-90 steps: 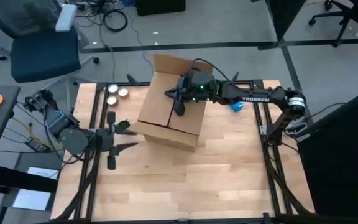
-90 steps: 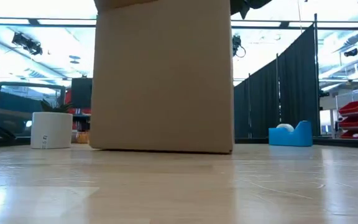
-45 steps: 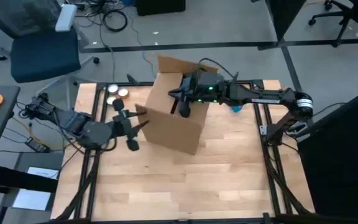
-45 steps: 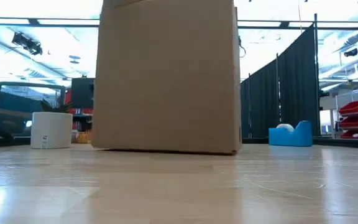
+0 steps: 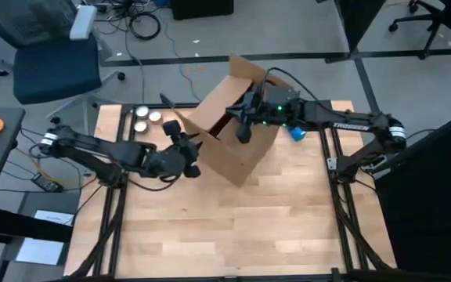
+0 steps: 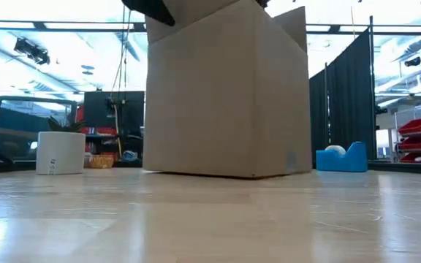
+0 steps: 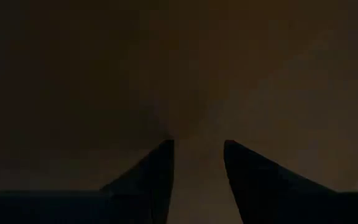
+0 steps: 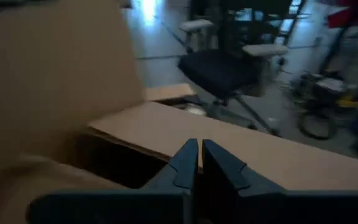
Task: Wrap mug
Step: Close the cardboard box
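A brown cardboard box (image 5: 233,141) stands on the wooden table with its top flaps up; in the low view the box (image 6: 225,95) fills the middle. My left gripper (image 5: 192,154) is open at the box's left wall, and cardboard fills the left wrist view beyond that gripper (image 7: 197,146). My right gripper (image 5: 245,129) is shut over the box's open top; in its own view this gripper (image 8: 199,144) points across a flap toward the dark inside. The mug is hidden or out of view. My left gripper comes level from the table's left, its open fingers (image 7: 157,168) pointing straight at the box's left wall (image 7: 197,93). Whether the tips touch the wall I cannot tell. My right gripper slants down from the table's right, its shut fingers (image 8: 185,158) over an inner flap (image 8: 166,127). Whether they rest on the flap I cannot tell.
A blue tape dispenser (image 5: 297,133) sits just right of the box, also seen as the dispenser (image 6: 342,157). Three small round tins (image 5: 147,117) lie at the far left. A white plant pot (image 6: 61,152) stands left of the box. The near half of the table (image 5: 225,227) is bare wood.
My left gripper has swung from the table's left edge rightward up to the box's left wall. The box has turned about on the table and shifted toward the right and far edges, its flaps now standing open. My right gripper has moved rightward with it.
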Tool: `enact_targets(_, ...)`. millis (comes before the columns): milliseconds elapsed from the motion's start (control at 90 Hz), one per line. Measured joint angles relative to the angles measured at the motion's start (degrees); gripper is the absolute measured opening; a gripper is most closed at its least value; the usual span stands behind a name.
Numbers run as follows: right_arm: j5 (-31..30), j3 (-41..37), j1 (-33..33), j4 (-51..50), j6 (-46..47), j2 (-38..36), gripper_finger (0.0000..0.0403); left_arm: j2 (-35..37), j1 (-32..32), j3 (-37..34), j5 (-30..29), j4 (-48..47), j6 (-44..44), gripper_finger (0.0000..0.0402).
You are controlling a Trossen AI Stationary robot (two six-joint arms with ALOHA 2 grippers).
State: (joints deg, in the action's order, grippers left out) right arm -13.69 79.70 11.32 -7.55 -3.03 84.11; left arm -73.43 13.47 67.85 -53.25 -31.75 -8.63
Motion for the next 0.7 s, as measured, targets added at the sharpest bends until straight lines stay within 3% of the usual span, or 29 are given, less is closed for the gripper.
enact_targets(200, -5.70, -0.09, 1.92, 4.29, -1.45, 5.35, 0.0000, 1.14, 0.00, 0.03, -0.04, 1.05, -1.52, 0.0126)
enact_targets(500, -6.71, 0.02, 1.26, -0.70, 0.53, 12.22, 0.0000, 7.56, -0.77, 2.75, 0.13, 6.69, -4.93, 0.0126)
enact_targets(700, -7.83, -0.06, -2.69, -1.44, -2.40, 11.60, 0.0000, 8.12, -7.45, 2.80, 7.44, 12.65, -6.19, 0.0126)
